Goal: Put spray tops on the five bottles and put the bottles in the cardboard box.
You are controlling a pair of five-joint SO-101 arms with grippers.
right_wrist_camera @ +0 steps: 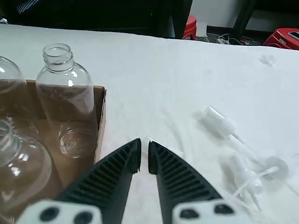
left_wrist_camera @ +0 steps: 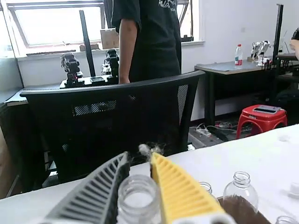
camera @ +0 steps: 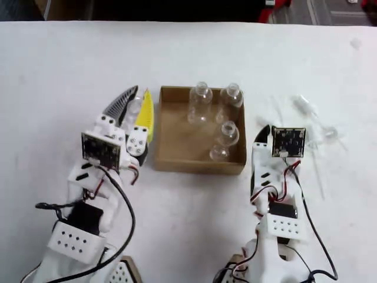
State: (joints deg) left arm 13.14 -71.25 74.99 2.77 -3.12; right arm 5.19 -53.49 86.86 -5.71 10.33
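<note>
Clear round bottle (left_wrist_camera: 138, 199) sits pinched between left gripper's (left_wrist_camera: 140, 157) ribbed wedge fingers (left_wrist_camera: 180, 191).

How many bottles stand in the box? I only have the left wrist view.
Observer: Three bottles stand in the cardboard box, all uncapped.
Operator: What lies past the box?
Observer: Spray tops, loose on the table beside the right gripper.
Operator: Is that gripper holding anything?
Observer: No, it is nearly shut, with nothing in it.
</note>
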